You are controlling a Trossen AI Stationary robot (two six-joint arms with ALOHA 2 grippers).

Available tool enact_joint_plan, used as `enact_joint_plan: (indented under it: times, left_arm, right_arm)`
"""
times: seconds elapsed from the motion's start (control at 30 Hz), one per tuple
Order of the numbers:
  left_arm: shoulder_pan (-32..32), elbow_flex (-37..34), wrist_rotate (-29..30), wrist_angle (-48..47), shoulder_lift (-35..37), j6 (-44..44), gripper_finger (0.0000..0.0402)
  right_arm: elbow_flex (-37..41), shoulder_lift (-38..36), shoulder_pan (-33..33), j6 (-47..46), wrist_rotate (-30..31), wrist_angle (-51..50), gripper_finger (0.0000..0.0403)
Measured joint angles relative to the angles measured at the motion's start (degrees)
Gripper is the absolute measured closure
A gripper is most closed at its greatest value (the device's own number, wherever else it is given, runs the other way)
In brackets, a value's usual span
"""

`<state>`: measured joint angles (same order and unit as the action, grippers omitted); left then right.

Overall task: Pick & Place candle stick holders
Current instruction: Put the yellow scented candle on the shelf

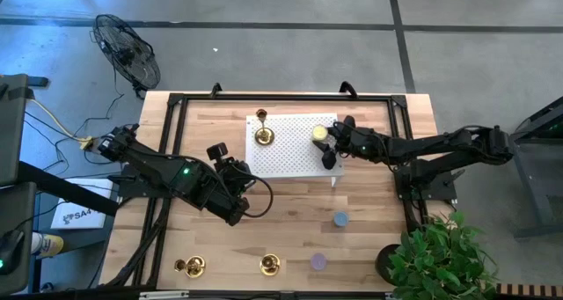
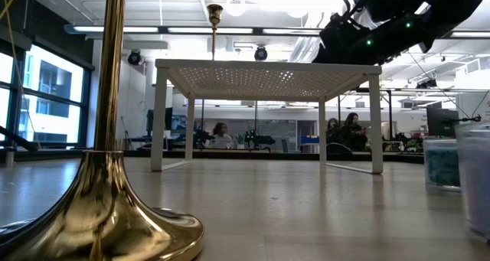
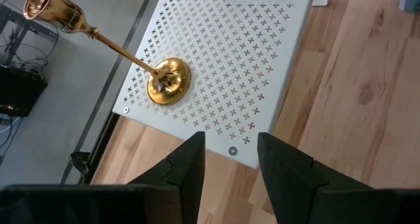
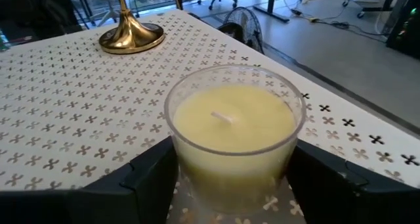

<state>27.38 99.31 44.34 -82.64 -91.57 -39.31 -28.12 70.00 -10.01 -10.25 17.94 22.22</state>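
Note:
One gold candle stick holder (image 1: 262, 135) stands on its round base on the white perforated platform (image 1: 286, 155); it also shows in the left wrist view (image 3: 167, 81). Two more holders (image 1: 189, 266) (image 1: 270, 265) stand near the table's near edge. My left gripper (image 3: 230, 142) is open and empty beside the platform's near left corner. My right gripper (image 4: 233, 184) is shut on a yellow candle in a glass jar (image 4: 231, 129) at the platform's far right part (image 1: 320, 133). My right gripper pinches the lower wall of the glass jar (image 4: 180, 159) between its two fingers (image 4: 147, 178), one on each side. The fingers come roughly level from the table's right. The jar is upright, its bottom on or just above the platform.
A blue candle (image 1: 339, 218) and a purple one (image 1: 318, 261) sit on the wooden table right of centre. A potted plant (image 1: 435, 252) stands at the near right corner. A black frame (image 1: 176, 102) borders the table's far and side edges.

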Motion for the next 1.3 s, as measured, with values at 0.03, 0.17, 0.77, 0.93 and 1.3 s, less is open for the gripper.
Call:
enact_joint_plan:
  times: [0.03, 0.17, 0.77, 0.93, 1.3]
  left_arm:
    - [0.0, 0.0, 0.0, 0.0, 0.0, 0.0, 0.0264]
    - [0.0, 0.0, 0.0, 0.0, 0.0, 0.0, 0.0264]
    - [0.0, 0.0, -0.5, 0.0, 0.0, 0.2, 0.0264]
    - [0.0, 0.0, -0.5, 0.0, 0.0, 0.2, 0.0264]
    - [0.0, 0.0, -0.6, 0.0, 0.0, 0.2, 0.0264]
  right_arm:
    - [0.0, 0.0, 0.1, 0.2, 0.5, 0.0, 0.0146]
    - [0.0, 0.0, 0.1, 1.3, 1.2, 0.0, 0.0146]
    - [-0.1, -0.1, 0.3, 0.9, -2.0, -0.5, 0.0146]
    - [-0.1, -0.1, 0.8, 1.2, -1.7, 0.7, 0.0146]
    - [-0.1, -0.1, 0.8, 0.8, -1.9, 2.6, 0.0146]
